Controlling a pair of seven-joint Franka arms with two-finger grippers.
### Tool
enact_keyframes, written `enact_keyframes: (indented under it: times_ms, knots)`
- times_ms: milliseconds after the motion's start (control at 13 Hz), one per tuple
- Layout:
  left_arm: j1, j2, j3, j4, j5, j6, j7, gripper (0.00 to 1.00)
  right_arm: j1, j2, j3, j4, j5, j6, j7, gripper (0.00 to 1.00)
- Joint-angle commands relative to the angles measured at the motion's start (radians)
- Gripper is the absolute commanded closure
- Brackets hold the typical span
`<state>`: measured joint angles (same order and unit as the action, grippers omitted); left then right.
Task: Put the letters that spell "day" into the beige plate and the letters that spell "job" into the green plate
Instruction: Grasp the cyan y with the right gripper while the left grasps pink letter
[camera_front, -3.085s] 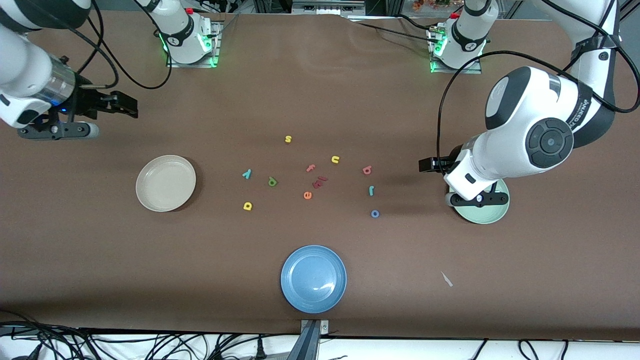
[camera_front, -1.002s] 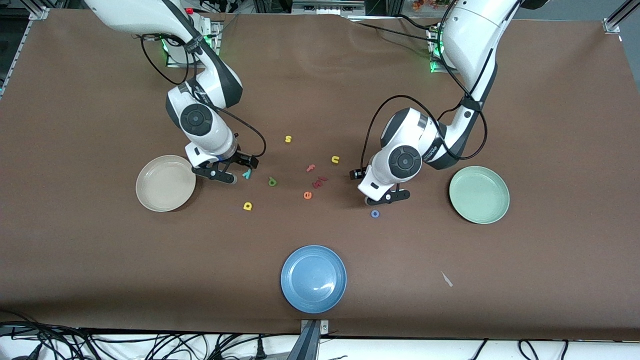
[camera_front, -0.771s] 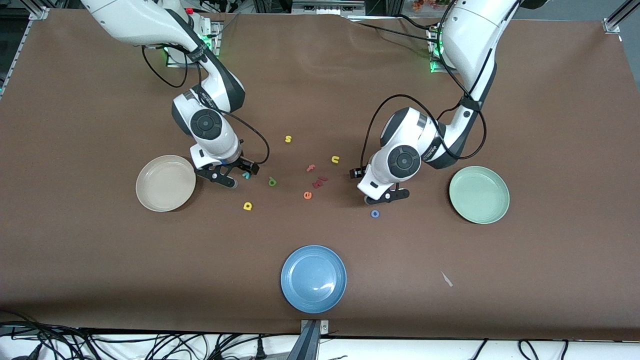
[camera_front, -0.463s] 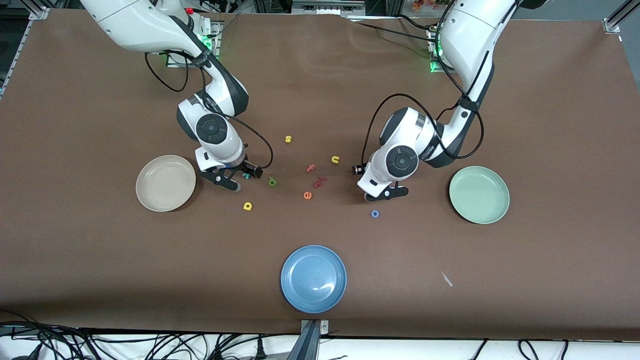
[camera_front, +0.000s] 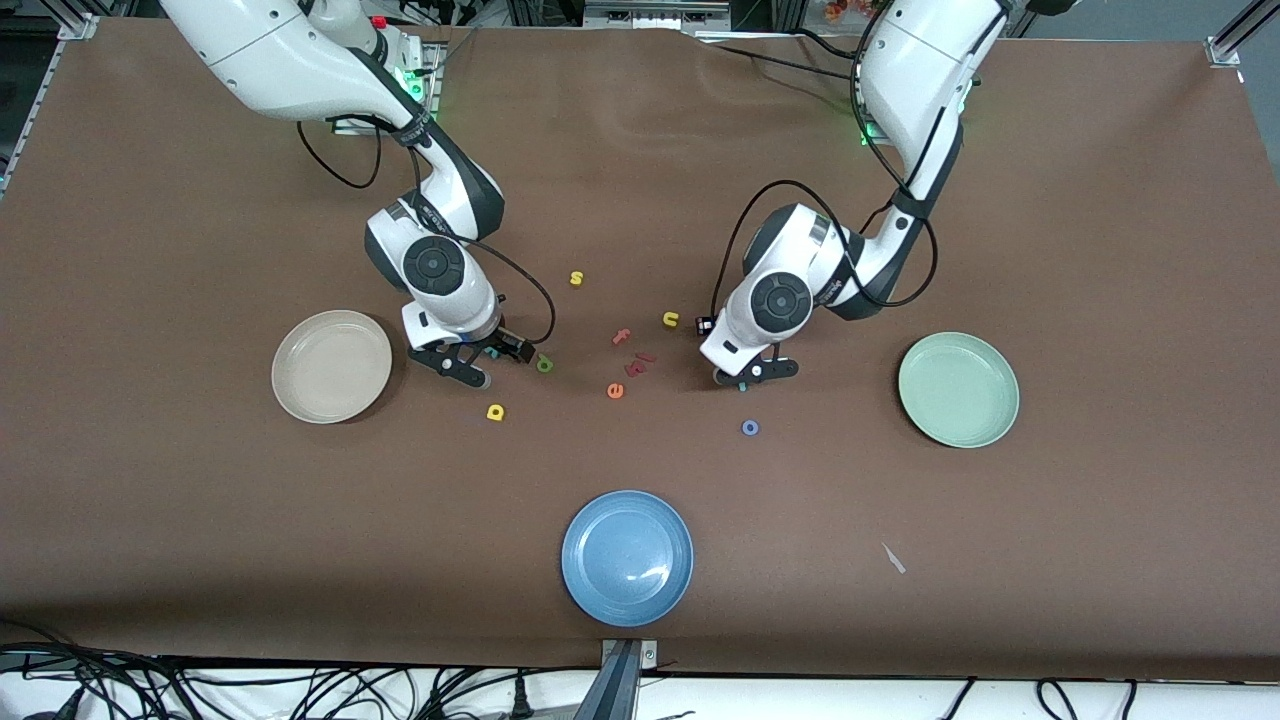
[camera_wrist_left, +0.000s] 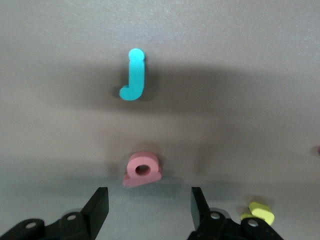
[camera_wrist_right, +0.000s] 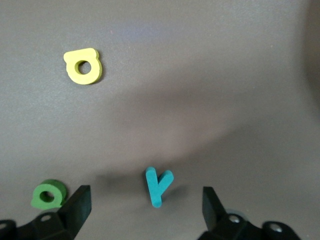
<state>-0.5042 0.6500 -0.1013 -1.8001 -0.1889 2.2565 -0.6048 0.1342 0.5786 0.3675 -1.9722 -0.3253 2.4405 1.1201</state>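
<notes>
Brown table: beige plate, green plate, blue plate, small foam letters scattered mid-table btwn beige & green plates.

You could not see the salmon-pink b in the front view; the left arm's wrist covered it. The teal y showed there only as a sliver under the right gripper, left of centre.

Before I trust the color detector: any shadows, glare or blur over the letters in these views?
Front view: a glare streak on the blue plate; letters tiny but evenly lit. Left wrist view: a broad dark shadow band around the teal j; the pink b looks soft. Right wrist view: a soft shadow sweeps above the teal y; the yellow letter stays clearly lit.
</notes>
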Motion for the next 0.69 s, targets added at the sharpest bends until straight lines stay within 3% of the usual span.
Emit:
enact_keyframes:
  times_ms: [0,308,463,617]
  knots:
    - [-0.004,-0.038,0.012,-0.045,-0.004,0.04,0.042,0.26,0.001,0.023,-0.006,0.021,-0.031,0.014,0.021,0.13]
    - [0.0,-0.038,0.022,-0.041,0.028,0.044,0.054,0.3,-0.004,0.024,-0.006,0.013,-0.032,0.014,0.018,0.35]
    - [0.0,-0.024,0.022,-0.042,0.031,0.046,0.054,0.36,-0.005,0.024,-0.006,0.007,-0.031,0.014,0.018,0.43]
    - [0.001,-0.024,0.02,-0.039,0.031,0.055,0.053,0.36,-0.005,0.024,-0.006,0.001,-0.031,0.014,0.018,0.49]
